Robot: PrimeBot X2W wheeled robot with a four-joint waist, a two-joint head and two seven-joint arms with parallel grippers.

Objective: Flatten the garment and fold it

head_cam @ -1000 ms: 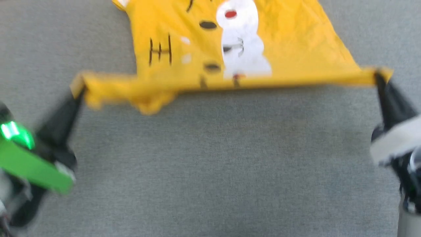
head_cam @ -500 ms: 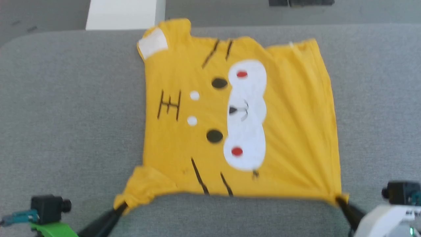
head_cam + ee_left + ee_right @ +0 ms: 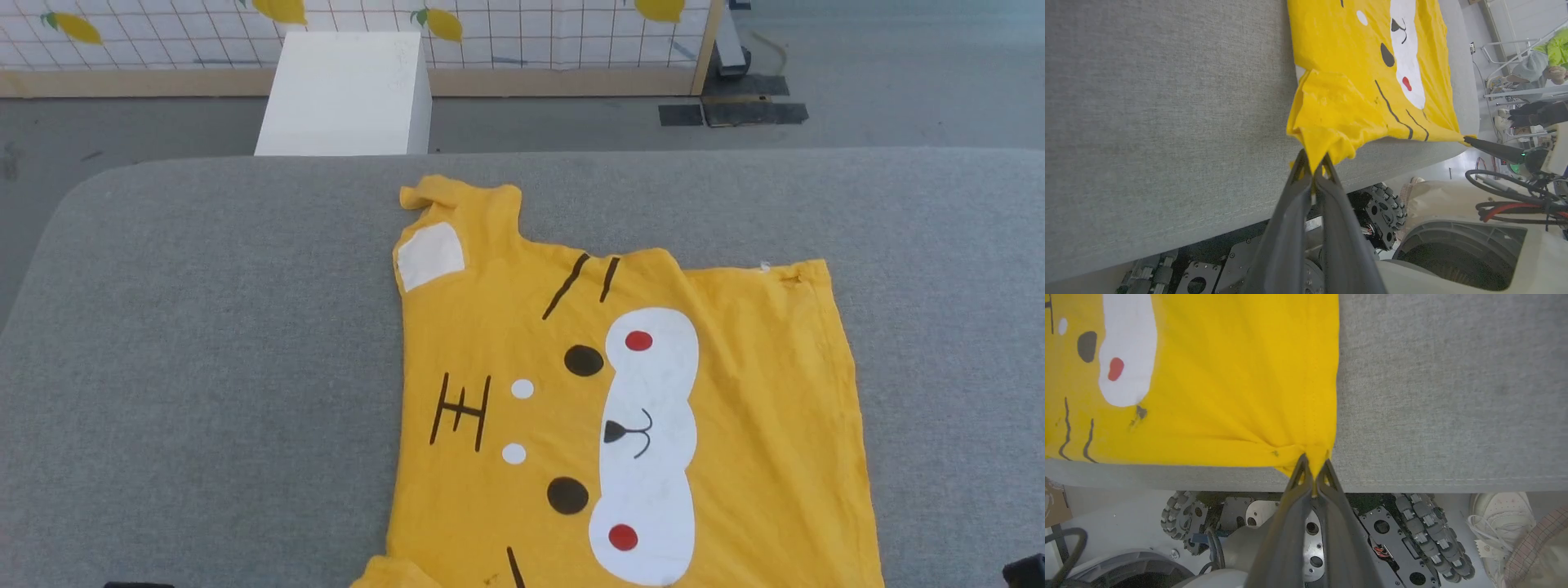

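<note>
Two near corners of the garment (image 3: 751, 408), spread print-up on the grey counter (image 3: 204, 343), are clamped by the left tool (image 3: 1313, 171) and right tool (image 3: 1313, 469); a black 王-like mark (image 3: 461, 412) is printed on it.

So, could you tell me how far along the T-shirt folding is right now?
Done: the T-shirt lies print-up and mostly flat on the grey surface. In hand: the left end effector is shut on the bunched near sleeve, and the right end effector on the near hem corner, both at the surface's front edge. Left: that sleeve is crumpled and no fold is made yet.
</note>
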